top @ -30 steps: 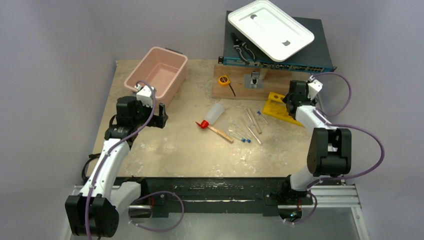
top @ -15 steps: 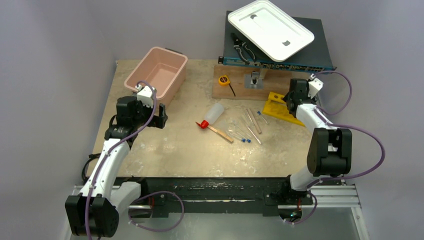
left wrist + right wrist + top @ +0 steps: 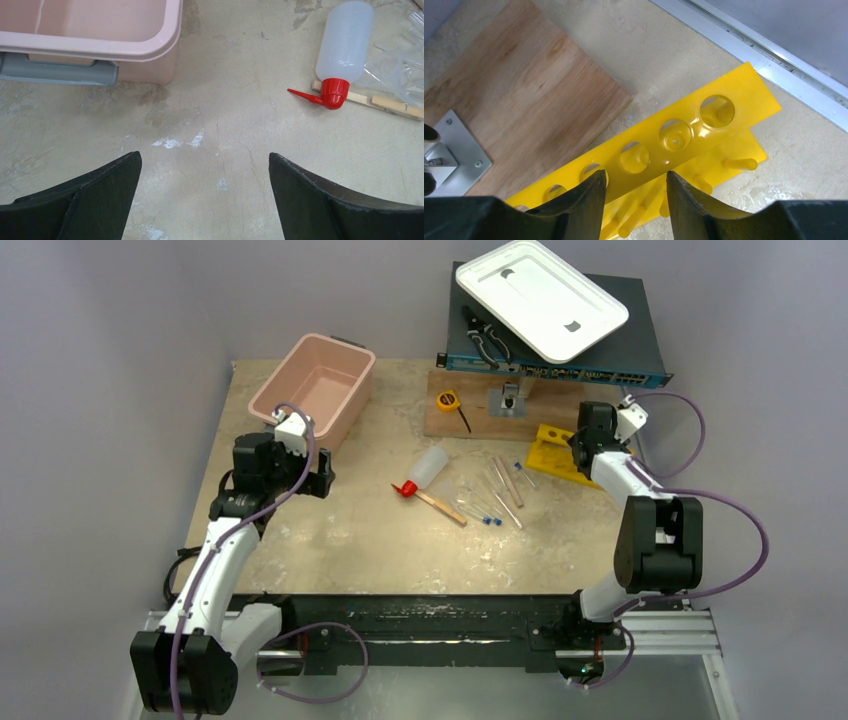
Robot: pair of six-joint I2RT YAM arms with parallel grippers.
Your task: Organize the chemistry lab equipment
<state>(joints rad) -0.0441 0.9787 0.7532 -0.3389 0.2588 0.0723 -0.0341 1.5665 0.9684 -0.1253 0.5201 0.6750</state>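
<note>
Placement of the yellow holed rack (image 3: 696, 125) governs the coming move. It lies directly beneath the right pincer (image 3: 636, 182), its long axis aslant, running from the pincer's near left to its far right. Jaws stand narrowed astride the holed plate; whether they bear on it cannot be told. Left pincer (image 3: 205, 200) is released over the tabletop (image 3: 210, 125), with the squeeze bottle (image 3: 345, 40) ahead to its right. Right arm is judged the nearer.

Even, soft light; sharp focus.
</note>
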